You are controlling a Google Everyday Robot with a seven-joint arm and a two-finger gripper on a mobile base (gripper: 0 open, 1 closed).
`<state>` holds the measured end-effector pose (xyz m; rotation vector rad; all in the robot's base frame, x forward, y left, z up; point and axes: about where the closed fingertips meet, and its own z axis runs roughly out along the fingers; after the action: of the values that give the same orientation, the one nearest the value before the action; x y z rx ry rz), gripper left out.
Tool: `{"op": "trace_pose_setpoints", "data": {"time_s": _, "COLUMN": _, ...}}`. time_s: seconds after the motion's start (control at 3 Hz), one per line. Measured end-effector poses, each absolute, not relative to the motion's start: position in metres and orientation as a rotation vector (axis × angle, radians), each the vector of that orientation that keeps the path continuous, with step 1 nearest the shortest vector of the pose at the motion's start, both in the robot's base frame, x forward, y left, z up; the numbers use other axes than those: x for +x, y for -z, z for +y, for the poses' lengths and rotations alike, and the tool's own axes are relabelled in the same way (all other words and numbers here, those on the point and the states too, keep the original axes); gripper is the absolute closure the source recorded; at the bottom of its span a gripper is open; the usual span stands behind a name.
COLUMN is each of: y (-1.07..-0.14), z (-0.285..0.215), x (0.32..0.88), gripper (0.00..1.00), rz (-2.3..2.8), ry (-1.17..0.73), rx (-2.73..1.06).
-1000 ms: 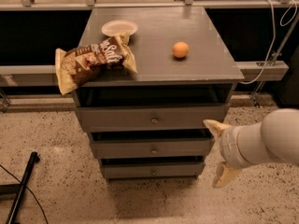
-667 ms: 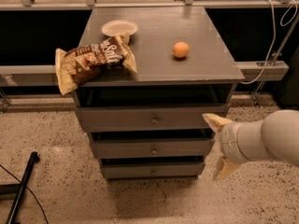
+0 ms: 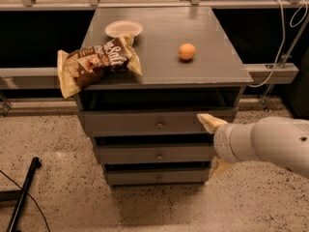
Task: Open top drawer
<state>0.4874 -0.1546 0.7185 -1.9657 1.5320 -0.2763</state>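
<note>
Dim warm overhead light, deep black shadows behind, the claw [image 3: 206, 148] at lower right lit pale.

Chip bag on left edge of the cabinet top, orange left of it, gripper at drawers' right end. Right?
No: the camera view shows the orange right of the chip bag. The rest holds: bag on the left edge of the cabinet top, gripper, jaws open, at the drawers' right end, by the top drawer.
</note>
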Motion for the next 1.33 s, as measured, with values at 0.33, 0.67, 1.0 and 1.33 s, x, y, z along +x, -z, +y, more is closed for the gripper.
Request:
{"op": "trace_pose_setpoints", "data": {"time_s": 0.33, "y": -0.704, "z": -0.149, "x": 0.526, "gripper": 0.00, "rz": 1.483, "ry": 0.285, "rx": -1.945}}
{"op": "trace_pose_setpoints", "data": {"time_s": 0.67, "y": -0.681, "z": -0.150, "x": 0.575, "gripper": 0.00, "rz": 1.496, "ry": 0.232, "rx": -1.914}}
{"op": "trace_pose_setpoints", "data": {"time_s": 1.0, "y": -0.671, "z": -0.153, "x": 0.606, "gripper": 0.00, "rz": 1.529, "ry": 0.166, "rx": -1.891}}
{"op": "trace_pose_setpoints", "data": {"time_s": 1.33, "y": -0.663, "z": -0.161, "x": 0.636, "gripper": 0.00, "rz": 1.600, "ry": 0.145, "rx": -1.865}}
